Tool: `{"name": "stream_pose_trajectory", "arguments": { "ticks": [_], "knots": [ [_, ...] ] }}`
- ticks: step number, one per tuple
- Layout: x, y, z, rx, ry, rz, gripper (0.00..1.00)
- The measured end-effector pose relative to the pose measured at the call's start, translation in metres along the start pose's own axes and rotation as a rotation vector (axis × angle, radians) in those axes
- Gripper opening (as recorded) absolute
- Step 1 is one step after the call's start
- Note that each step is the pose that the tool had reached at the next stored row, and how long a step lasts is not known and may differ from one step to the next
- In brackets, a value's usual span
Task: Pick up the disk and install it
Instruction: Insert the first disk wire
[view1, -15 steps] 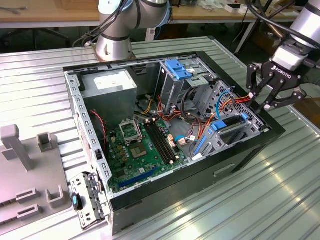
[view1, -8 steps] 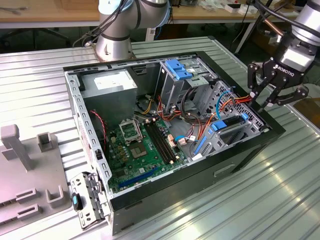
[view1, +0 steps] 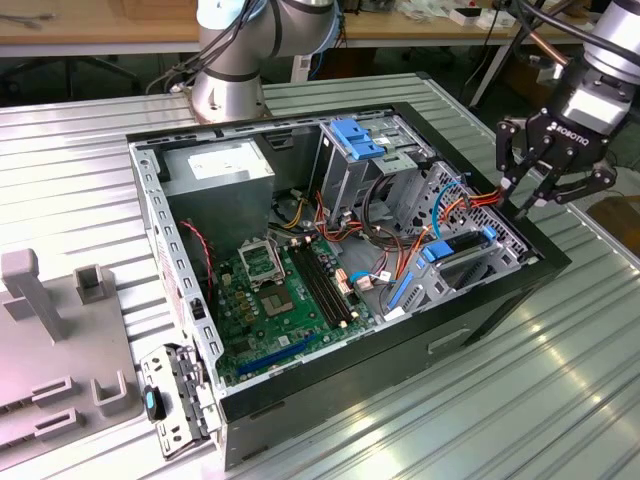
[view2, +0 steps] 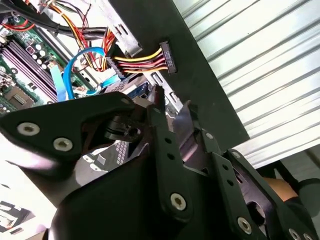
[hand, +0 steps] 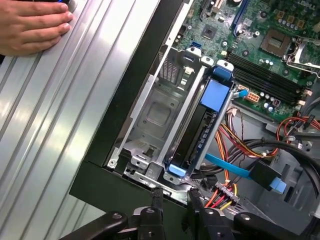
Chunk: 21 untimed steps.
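The disk (hand: 199, 134) stands on edge in a slot of the metal drive cage (hand: 155, 117), with its blue carrier (hand: 216, 94) on top. In the exterior view the disk (view1: 458, 247) sits at the right end of the open computer case (view1: 350, 385). My gripper (view1: 527, 205) hovers just past that end, above the case's black rim. In both wrist views the gripper (hand: 174, 194) (view2: 171, 107) has its thin fingertips a little apart, with nothing between them. It is open and clear of the disk.
A bundle of red, yellow and black wires ends in a black plug (view2: 166, 57) close to my fingertips. A blue flat cable (hand: 227, 167) runs beside the cage. A person's hand (hand: 30, 25) rests on the ribbed table. Grey fixtures (view1: 40, 300) stand at the exterior view's left.
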<state>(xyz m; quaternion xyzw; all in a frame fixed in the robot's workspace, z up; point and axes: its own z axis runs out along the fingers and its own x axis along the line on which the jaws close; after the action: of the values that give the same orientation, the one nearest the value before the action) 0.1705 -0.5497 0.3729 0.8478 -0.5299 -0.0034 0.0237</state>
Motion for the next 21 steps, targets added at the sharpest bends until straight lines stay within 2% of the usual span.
{"name": "stream_pose_trajectory", "arguments": {
  "ticks": [4, 7, 10, 11, 12, 13, 16, 18, 20, 21],
  "knots": [
    [0.0020, -0.0050, -0.0002, 0.0007, 0.0020, -0.042, 0.58],
    [0.0021, -0.0051, 0.0008, 0.0033, 0.0075, -0.170, 0.58],
    [0.0004, -0.0060, 0.0019, 0.0049, 0.0114, -0.257, 0.58],
    [-0.0010, -0.0066, 0.0024, 0.0056, 0.0127, -0.290, 0.50],
    [-0.0019, -0.0071, 0.0028, 0.0060, 0.0137, -0.313, 0.50],
    [-0.0031, -0.0077, 0.0031, 0.0073, 0.0162, -0.373, 0.43],
    [-0.0098, -0.0110, 0.0040, 0.0085, 0.0167, -0.403, 0.43],
    [-0.0114, -0.0118, 0.0044, 0.0096, 0.0160, -0.412, 0.43],
    [-0.0114, -0.0119, 0.0049, 0.0103, 0.0175, -0.450, 0.43],
    [-0.0115, -0.0119, 0.0052, 0.0110, 0.0191, -0.487, 0.43]
  ]
}}
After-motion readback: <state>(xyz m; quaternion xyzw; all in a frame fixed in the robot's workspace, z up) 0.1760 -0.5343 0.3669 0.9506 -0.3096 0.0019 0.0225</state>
